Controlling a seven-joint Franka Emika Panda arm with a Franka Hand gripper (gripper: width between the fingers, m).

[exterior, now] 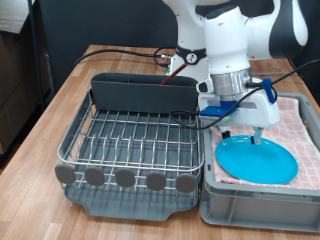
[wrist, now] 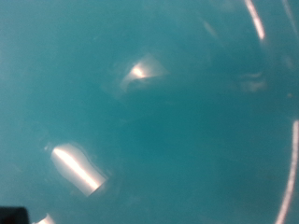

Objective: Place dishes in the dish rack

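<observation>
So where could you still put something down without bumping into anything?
The dish rack grid looks bare between the cutlery caddy and the grey discs. The crate is crowded: the blue plate fills it, with the gripper right over it.

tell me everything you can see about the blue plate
The plate is round, bright blue and glossy, like plastic or glazed ceramic, with a slightly raised rim. It lies nearly flat on the pink checked cloth inside the grey crate, to the exterior view's right of the rack. The gripper is directly above it, fingertips at its surface. The wrist view is filled with blue and shiny reflections.
</observation>
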